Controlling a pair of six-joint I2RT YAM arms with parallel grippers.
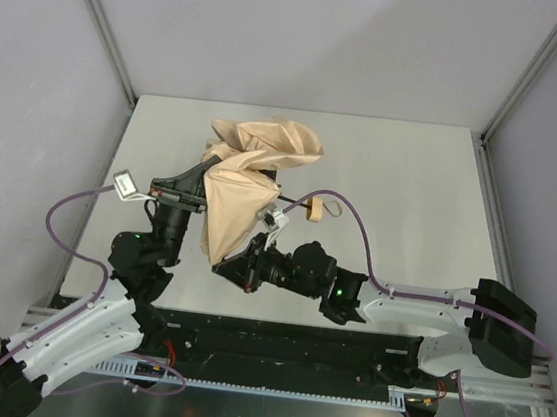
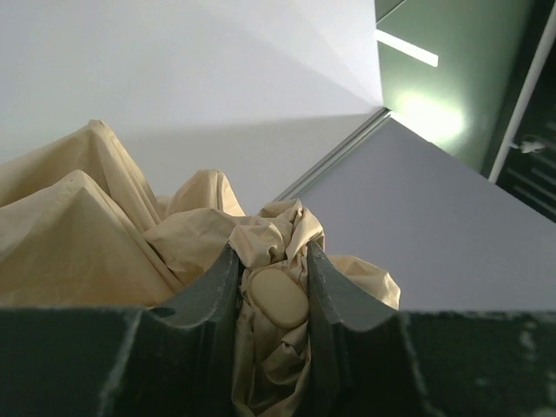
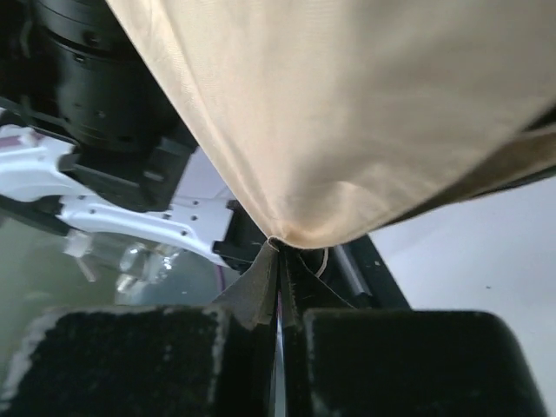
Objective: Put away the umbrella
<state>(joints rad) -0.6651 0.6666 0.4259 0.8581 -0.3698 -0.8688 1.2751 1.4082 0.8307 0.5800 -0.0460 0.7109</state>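
Left tool [image 2: 271, 259] clamped, right tool [image 3: 280, 259] pinched

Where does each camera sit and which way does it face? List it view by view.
Top external: above and behind, looking down at the table; the left arm, right arm and the umbrella show.
Left wrist: on the left claw, looking along its fingers, which grip bunched fabric.
Right wrist: on the right claw, looking along its fingers, which pinch a fabric edge.
All three share the umbrella.
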